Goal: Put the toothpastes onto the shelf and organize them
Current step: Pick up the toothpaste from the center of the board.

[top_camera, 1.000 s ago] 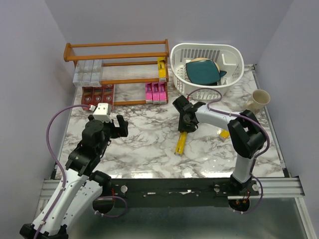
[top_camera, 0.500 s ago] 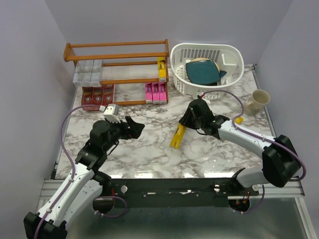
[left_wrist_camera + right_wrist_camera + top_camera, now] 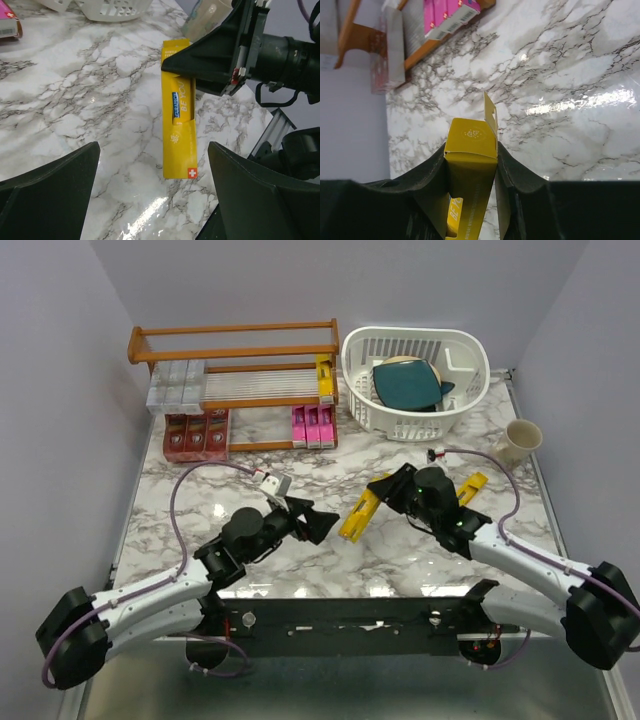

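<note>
The right pincer point(image 3: 471, 152) clamps shut on a long, yellow cardboard toothpaste carton point(image 3: 179, 130). Opposite it, the left pincer point(image 3: 324, 525) gapes wide, empty.

White slotted plastic basket point(image 3: 470, 370) at the rear right of the marble-patterned table point(image 3: 300, 475), holding a dark teal object point(image 3: 405, 385) over a tan round one point(image 3: 398, 362); beige cup point(image 3: 518, 442) nearby, right of the basket.

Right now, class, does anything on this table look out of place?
Yes: a loose yellow carton lies slanted on the table beside the right arm, apart from the tidy rows on the shelf.
</note>
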{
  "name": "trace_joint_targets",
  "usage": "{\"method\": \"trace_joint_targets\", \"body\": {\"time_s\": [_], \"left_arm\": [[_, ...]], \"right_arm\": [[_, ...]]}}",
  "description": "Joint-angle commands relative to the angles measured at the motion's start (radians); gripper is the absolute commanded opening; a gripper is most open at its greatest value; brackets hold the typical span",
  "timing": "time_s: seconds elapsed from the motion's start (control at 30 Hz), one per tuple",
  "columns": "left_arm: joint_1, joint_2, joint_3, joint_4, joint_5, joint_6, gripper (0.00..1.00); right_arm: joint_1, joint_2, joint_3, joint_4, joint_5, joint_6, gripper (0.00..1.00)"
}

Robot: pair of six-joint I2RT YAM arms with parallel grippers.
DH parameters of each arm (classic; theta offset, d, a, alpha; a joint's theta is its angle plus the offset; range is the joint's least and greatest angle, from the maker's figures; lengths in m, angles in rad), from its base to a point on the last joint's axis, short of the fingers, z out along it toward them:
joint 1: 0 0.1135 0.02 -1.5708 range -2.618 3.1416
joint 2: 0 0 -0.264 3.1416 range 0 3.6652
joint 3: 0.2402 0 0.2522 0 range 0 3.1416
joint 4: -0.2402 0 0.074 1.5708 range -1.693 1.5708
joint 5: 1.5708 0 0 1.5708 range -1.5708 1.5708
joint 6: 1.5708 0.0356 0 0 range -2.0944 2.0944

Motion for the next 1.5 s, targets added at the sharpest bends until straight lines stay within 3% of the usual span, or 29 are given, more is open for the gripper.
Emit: {"method": "trace_joint_targets", "body": {"time_s": [0.0,0.37,0.73,1.2,1.47], "left_arm": [[-0.081,0.106,-0.027,0.267,-0.129,0.068,0.99],[-0.251,0.308,-0.020,0.534,-0.137,0.204,0.99],[-0.315,0.453,0.010,0.628,-0.189,0.170,0.98],[-0.335,0.621,-0.017,0.947,-0.203,0.129,0.81],[-0.337,0.686,-0.024,1.022,-0.206,0.121,0.73]], "right_arm": [[-0.011,-0.148,-0.096,0.087,0.057,0.080,0.24],[-0.020,-0.366,-0.176,0.023,0.169,0.092,0.24],[-0.020,-0.412,-0.185,0.018,0.164,0.100,0.24],[-0.020,-0.432,-0.200,0.027,0.136,0.116,0.24],[-0.020,-0.447,-0.205,0.032,0.124,0.121,0.24]]}}
